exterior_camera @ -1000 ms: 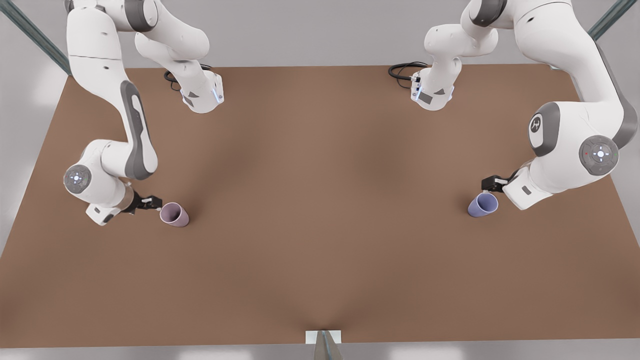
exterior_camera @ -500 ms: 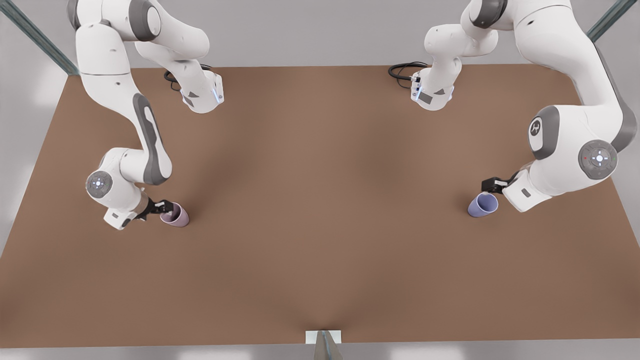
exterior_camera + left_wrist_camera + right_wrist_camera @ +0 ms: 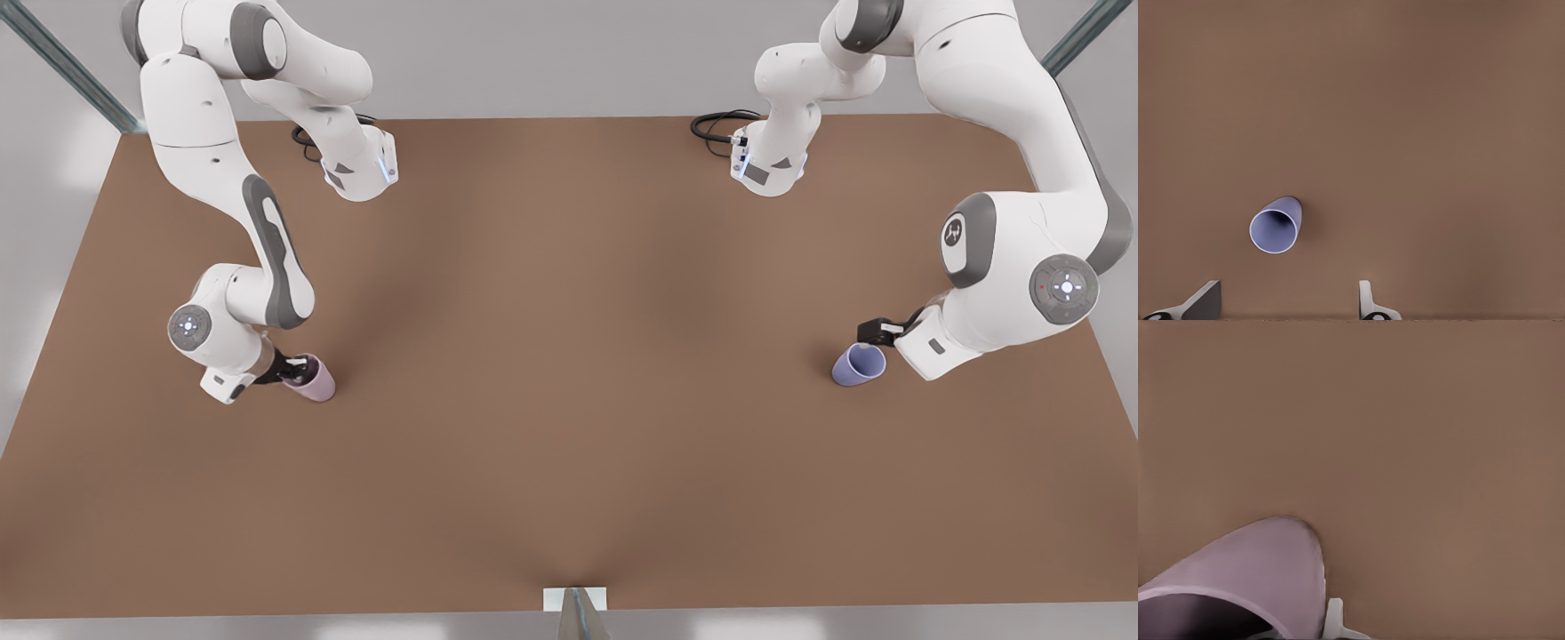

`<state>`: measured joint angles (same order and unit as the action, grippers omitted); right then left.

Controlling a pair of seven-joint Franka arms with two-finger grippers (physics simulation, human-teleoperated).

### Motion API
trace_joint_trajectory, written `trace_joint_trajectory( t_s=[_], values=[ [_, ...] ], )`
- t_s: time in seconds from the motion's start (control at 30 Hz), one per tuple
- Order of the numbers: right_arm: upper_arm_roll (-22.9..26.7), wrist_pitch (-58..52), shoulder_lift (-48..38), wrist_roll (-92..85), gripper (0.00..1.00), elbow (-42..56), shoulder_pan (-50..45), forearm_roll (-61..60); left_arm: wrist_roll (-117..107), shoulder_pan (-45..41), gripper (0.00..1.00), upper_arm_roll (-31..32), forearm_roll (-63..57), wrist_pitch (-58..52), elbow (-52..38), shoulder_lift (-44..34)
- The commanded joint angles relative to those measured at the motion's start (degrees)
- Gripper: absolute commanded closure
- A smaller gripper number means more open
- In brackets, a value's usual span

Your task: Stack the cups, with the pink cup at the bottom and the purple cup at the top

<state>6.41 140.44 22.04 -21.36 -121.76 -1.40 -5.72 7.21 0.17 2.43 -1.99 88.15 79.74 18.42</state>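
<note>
A brown table [image 3: 569,373] is being shown with two white Franka arms. At the front view's left, the pink cup [image 3: 313,380] is being straddled at its rim by the right gripper [image 3: 286,368], though a closed grip cannot be told. At the front view's right, the purple cup [image 3: 857,364] is standing beside the left gripper [image 3: 869,332], whose fingers [image 3: 1368,301] are being held spread apart.

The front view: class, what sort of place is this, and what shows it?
Probably a simulated robot test bench: a bare brown table, two white arms mounted at its far edge, and just two cups, the pink cup and the purple cup.
</note>
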Motion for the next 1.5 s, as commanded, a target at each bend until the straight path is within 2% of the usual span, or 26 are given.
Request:
trace_joint_trajectory(
  t_s=[0.0,0.23,0.33,0.4,0.47,0.53,0.57,0.63,0.73,0.8,0.83,0.97,1.03,1.1,1.13,1.17,1.37,1.47],
  values=[
    [0.01,0.45,-0.15,-1.49,0.79,0.12,-0.09,-0.87,0.35,0.01,0.0,-0.06,-0.03,0.01,-0.03,-0.05],
    [-0.26,-1.13,-2.79,-1.05,0.79,0.56,-0.27,-0.96,1.23,0.36,0.0,-1.03,-0.21,1.59,1.47,-0.75],
    [-3.07,-6.32,-5.42,5.53,0.79,3.28,-1.41,-0.96,1.23,0.36,0.0,-1.03,-0.21,1.94,2.08,-1.01],
    [-3.42,-7.99,-6.22,14.4,0.79,4.87,-6.5,-1.13,1.23,0.36,0.0,-1.03,-0.21,1.94,2.17,-1.01],
    [-4.12,-12.47,-4.99,30.74,0.79,12.15,-17.22,-1.05,1.23,0.36,0.0,-1.03,-0.21,1.94,2.17,-0.93],
    [-4.12,-15.37,0.45,43.49,0.79,21.64,-26.01,-1.13,1.23,0.36,0.0,-1.03,-0.21,1.94,2.17,-0.84],
    [-4.12,-18.71,8.36,53.43,0.79,33.24,-32.25,-1.4,1.23,0.36,0.0,-1.03,-0.21,1.94,2.17,-0.75],
    [-2.63,-23.28,17.59,61.07,0.79,47.3,-38.41,-7.11,1.23,0.36,0.0,-1.03,-0.3,2.03,2.35,-0.75],
    [-0.43,-25.04,33.42,74.62,0.79,68.85,-44.74,-7.11,1.23,0.54,0.0,-1.64,-0.21,9.58,9.46,-2.33],
    [-0.35,-24.25,35.79,74.88,0.79,70.08,-45.79,-7.11,1.23,0.54,0.0,-1.73,-0.21,15.2,14.99,-3.56],
    [-0.08,-24.16,37.64,76.38,0.79,70.17,-46.24,-7.11,1.32,0.54,0.0,-2.52,-0.21,23.28,21.85,-5.5],
    [0.27,-24.34,38.87,77.7,0.79,70.26,-46.76,-7.11,1.32,0.62,0.0,-3.23,-0.21,37.09,30.47,-5.06],
    [0.18,-24.34,38.78,78.31,0.53,70.26,-46.76,-7.11,1.32,0.62,0.0,-3.23,-0.21,39.91,30.56,-3.65],
    [0.01,-22.93,38.87,78.23,0.51,70.17,-46.76,-7.11,1.32,0.62,0.0,-3.31,-0.21,43.51,33.28,-3.56],
    [0.09,-23.02,38.87,78.14,0.4,70.08,-46.76,-7.2,1.32,0.62,0.0,-3.75,-0.21,44.56,34.42,-3.56],
    [0.1,-23.02,38.78,78.22,0.35,69.91,-46.76,-7.2,1.32,0.62,0.0,-4.02,-0.21,45.01,35.04,-3.21],
    [0.18,-23.02,38.17,77.96,0.33,69.47,-46.59,-7.2,1.23,0.62,0.0,-4.37,-0.21,45.62,37.41,-1.54],
    [0.1,-23.81,33.78,77.96,0.33,66.83,-46.94,-7.99,1.23,0.62,0.0,-4.46,-0.21,45.54,37.59,-0.75]
  ],
)
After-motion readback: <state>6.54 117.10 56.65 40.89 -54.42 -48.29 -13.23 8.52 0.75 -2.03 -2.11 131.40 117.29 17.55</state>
